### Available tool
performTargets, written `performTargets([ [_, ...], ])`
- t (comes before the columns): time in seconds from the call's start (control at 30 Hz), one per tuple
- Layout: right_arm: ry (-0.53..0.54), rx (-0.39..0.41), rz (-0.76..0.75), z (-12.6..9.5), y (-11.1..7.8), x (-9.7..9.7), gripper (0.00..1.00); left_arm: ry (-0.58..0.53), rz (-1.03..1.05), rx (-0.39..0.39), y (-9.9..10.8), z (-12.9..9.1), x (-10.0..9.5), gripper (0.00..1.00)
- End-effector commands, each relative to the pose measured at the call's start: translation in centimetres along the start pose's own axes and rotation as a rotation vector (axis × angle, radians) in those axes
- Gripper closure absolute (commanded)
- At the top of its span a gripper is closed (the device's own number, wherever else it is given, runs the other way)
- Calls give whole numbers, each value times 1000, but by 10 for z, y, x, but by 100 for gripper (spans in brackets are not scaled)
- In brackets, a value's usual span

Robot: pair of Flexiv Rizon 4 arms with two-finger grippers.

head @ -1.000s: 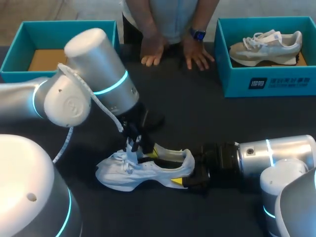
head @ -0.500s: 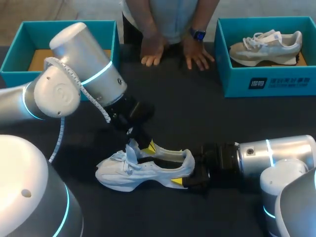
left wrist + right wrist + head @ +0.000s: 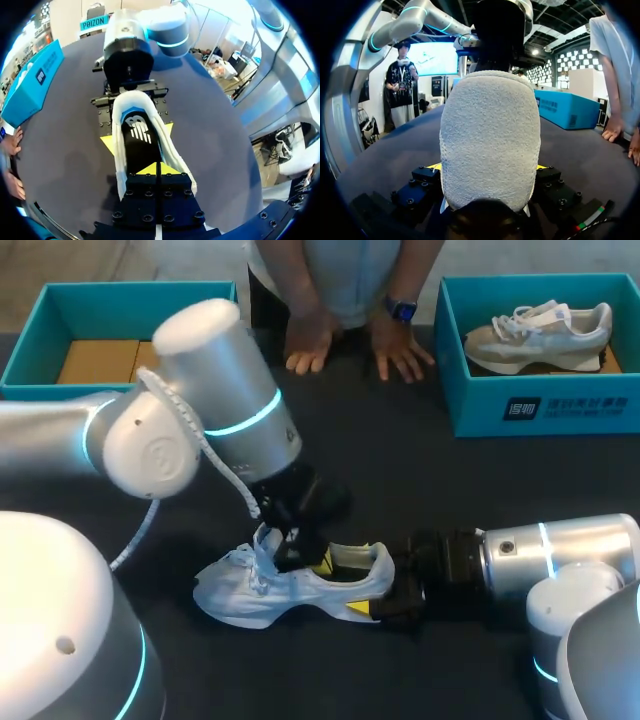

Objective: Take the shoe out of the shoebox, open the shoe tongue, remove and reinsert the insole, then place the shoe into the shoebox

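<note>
A white shoe point(image 3: 245, 592) stands on its sole on the dark table, toe pointing left. My right gripper point(image 3: 386, 594) grips its fuzzy heel point(image 3: 490, 135), one yellow tip on each side. My left gripper point(image 3: 322, 562) comes down from the left arm and is shut, tips together, inside the shoe's opening. In the left wrist view its joined tips point(image 3: 157, 169) rest just above the black insole point(image 3: 137, 136), which lies flat in the shoe. The right fingers point(image 3: 107, 146) show beside the heel beyond it. I see nothing held between the left tips.
An open teal shoebox point(image 3: 30, 355) with a cardboard floor stands at the back left. Another teal shoebox point(image 3: 540, 405) at the back right holds a beige shoe point(image 3: 540, 332). A person's hands point(image 3: 315, 345) rest on the far table edge between the boxes.
My left gripper moved slightly away from the laces and tongue, further right into the shoe's opening. The shoe and right gripper stayed put.
</note>
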State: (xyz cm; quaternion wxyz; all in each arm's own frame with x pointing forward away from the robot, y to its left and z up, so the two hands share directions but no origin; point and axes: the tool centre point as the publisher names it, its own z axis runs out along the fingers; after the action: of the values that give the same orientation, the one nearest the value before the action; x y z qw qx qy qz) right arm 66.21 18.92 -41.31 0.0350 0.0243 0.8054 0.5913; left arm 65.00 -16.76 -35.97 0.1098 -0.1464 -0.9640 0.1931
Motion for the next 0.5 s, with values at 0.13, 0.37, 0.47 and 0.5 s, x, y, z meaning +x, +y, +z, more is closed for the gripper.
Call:
performTargets([
  [0.13,-2,3,0,1,1,2,100,13,-3,-112,-5,16,-6,98],
  [0.37,-2,3,0,1,1,2,100,37,2,-166,-1,24,0,87],
  [0.47,-2,3,0,1,1,2,100,32,1,-186,3,29,2,86],
  [0.5,-2,3,0,1,1,2,100,23,0,-198,5,31,3,85],
])
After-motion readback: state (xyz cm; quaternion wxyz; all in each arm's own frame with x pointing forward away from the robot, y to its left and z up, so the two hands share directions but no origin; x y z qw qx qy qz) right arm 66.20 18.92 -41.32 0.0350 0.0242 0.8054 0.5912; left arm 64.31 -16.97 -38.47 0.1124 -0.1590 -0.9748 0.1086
